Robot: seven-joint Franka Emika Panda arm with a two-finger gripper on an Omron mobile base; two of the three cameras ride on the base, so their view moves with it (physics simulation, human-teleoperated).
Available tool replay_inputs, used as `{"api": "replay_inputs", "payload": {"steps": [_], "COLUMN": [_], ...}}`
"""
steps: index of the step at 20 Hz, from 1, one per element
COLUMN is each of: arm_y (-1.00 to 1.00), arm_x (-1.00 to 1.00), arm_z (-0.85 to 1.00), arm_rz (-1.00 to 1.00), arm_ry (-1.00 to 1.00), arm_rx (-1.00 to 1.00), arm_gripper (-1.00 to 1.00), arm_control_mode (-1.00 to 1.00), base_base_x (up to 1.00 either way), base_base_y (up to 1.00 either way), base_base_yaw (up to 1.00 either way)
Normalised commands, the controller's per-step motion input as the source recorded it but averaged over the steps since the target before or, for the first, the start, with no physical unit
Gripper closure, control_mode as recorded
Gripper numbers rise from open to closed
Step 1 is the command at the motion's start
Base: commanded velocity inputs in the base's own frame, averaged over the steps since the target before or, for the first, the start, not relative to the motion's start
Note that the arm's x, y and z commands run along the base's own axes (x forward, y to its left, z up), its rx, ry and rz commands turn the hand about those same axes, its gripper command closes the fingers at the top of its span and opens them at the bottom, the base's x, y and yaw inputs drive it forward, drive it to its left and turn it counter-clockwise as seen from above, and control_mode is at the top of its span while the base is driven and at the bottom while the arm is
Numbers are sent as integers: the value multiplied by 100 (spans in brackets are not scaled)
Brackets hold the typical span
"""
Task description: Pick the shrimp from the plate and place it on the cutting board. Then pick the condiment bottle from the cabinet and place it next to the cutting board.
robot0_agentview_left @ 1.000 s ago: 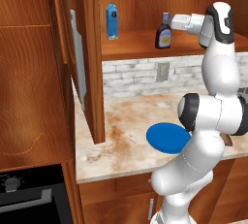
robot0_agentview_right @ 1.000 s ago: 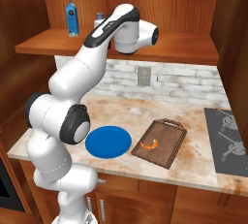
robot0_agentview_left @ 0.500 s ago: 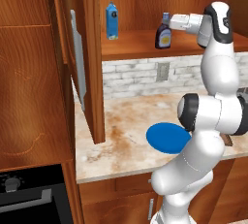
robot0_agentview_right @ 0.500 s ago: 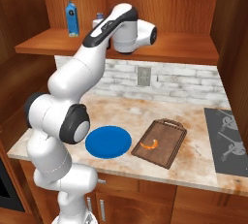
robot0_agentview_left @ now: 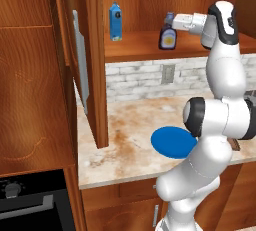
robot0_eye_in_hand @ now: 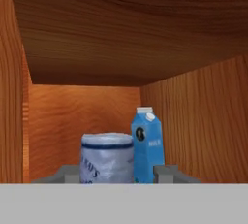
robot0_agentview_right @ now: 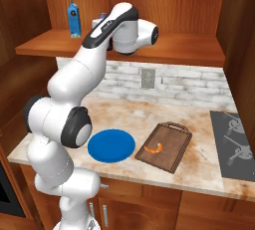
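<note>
The plate (robot0_agentview_right: 111, 145) is bright blue, the shrimp (robot0_agentview_right: 154, 148) orange on a dark brown cutting board (robot0_agentview_right: 173, 150). In the reddish-brown cabinet (robot0_agentview_left: 145, 50), the dark bottle (robot0_agentview_left: 168, 36) has a pale cap and light label beside a blue carton (robot0_agentview_left: 115, 21). The counter (robot0_agentview_right: 201, 125) is mottled beige.

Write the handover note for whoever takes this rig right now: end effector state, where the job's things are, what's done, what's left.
End effector: up at the reddish-brown wooden wall cabinet, fingers either side of the small dark sauce bottle on its shelf; whether they grip it cannot be told.
Small curled orange shrimp: lies on the dark brown wooden cutting board.
Flat round blue plate: on the counter left of the board, bare.
Blue rectangular carton: on the same shelf, not part of the job.
Done: shrimp moved to the board.
Left: secure the bottle, lift it out, set it beside the board.
</note>
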Motion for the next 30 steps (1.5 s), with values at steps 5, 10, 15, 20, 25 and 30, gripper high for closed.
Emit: {"api": "replay_inputs", "payload": {"steps": [5, 10, 15, 20, 25, 30], "arm_y": [0, 0, 0, 1, 5, 9], "arm_x": [0, -2, -24, -35, -40, -45], "arm_z": [0, 0, 0, 0, 0, 5], "arm_rz": [0, 0, 0, 0, 0, 0], "arm_ry": [0, 0, 0, -1, -1, -2], "arm_rx": [0, 0, -2, -3, 0, 0], "arm_gripper": [100, 100, 100, 100, 100, 100], "arm_control_mode": [-100, -100, -100, -100, -100, -100], "base_base_x": [0, 0, 0, 0, 0, 0], "base_base_y": [0, 0, 0, 0, 0, 0], "base_base_yaw": [0, 0, 0, 0, 0, 0]}}
